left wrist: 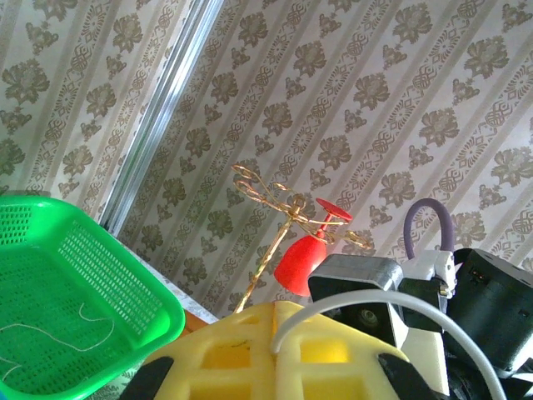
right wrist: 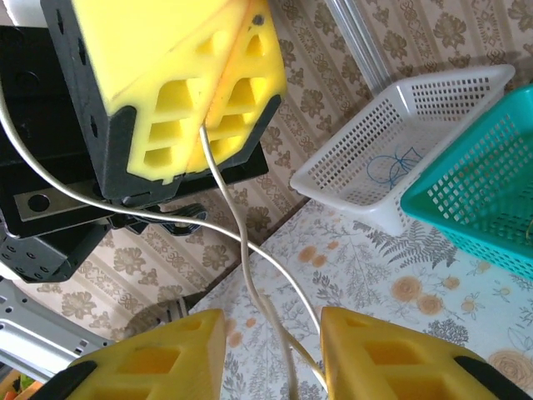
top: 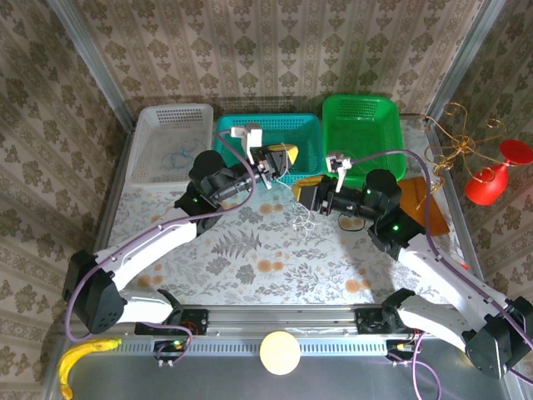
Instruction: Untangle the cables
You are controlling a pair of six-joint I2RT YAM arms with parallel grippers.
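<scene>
My left gripper [top: 286, 156] hangs above the teal basket's front rim, its yellow fingers shut on a white cable [left wrist: 358, 304] that leaves the closed tips [left wrist: 279, 315]. In the right wrist view this white cable [right wrist: 241, 250] drops from the left gripper [right wrist: 204, 121] and passes between the fingers of my right gripper [right wrist: 273, 354], which stand open and apart from it. A small pale clump of cables [top: 304, 219] lies on the table below my right gripper [top: 301, 193]. A blue cable [top: 176, 158] sits in the white basket. A pale cable [left wrist: 83, 325] lies in the green basket.
Along the back stand a white basket [top: 171, 112], a teal basket [top: 310, 125] and a green basket [top: 358, 104]. A gold wire stand [top: 454, 137] holding a red glass [top: 491, 179] is at the right edge. A banana [top: 79, 358] lies at the near left.
</scene>
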